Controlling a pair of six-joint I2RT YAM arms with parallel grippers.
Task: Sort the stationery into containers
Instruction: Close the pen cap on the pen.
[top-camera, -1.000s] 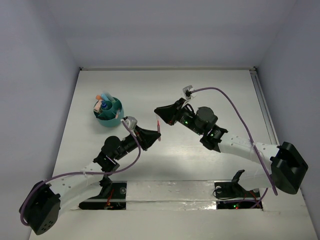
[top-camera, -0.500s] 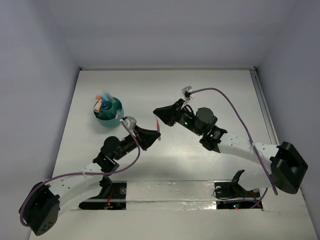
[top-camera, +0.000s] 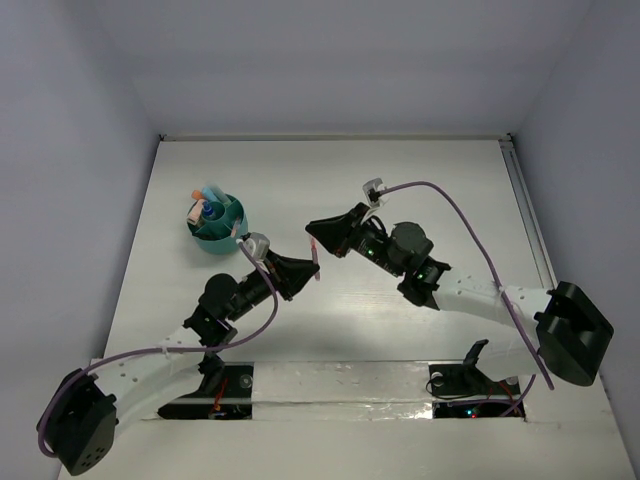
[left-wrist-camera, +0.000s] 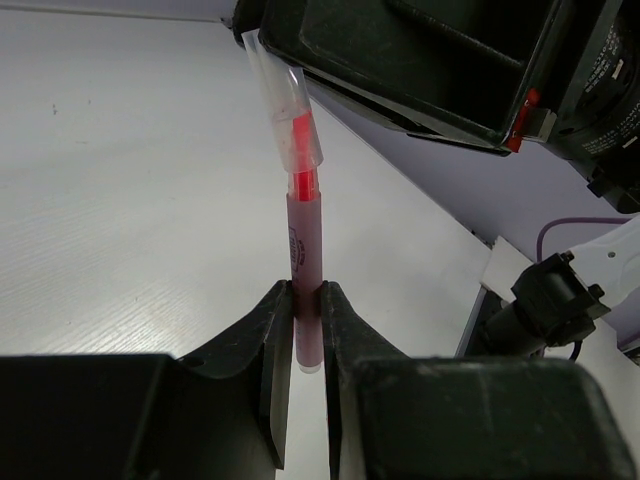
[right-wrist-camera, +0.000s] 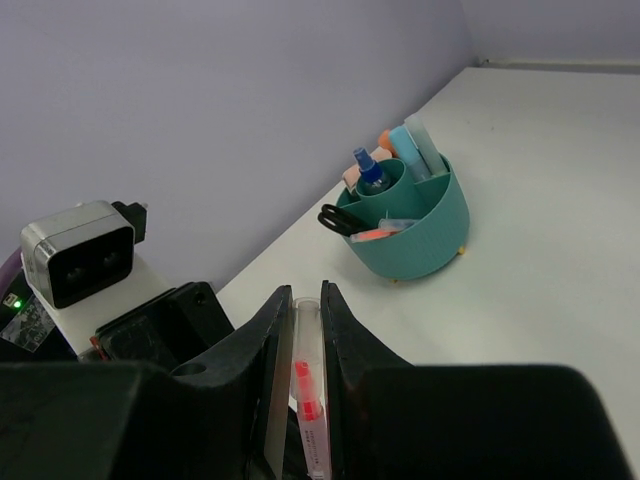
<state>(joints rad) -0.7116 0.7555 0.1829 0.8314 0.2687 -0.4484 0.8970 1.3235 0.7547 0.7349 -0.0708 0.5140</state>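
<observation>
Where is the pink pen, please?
In the top view the pink pen is central, right of the teal pot, held between left gripper and right gripper.

Pen (left-wrist-camera: 304, 240) between left pincer (left-wrist-camera: 304, 298) and right pincer (right-wrist-camera: 300, 305) — pot (right-wrist-camera: 420, 245) (stationery (right-wrist-camera: 372, 172) inside) to their left, farther back

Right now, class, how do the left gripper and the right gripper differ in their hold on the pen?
The left gripper clamps the pen by its pink barrel; the right gripper clamps its clear cap end, over the red tip. In the top view the left gripper reaches in from the near left, the right gripper from the right, fingers pointing toward each other. Shared: both are shut on the same pen.
</observation>
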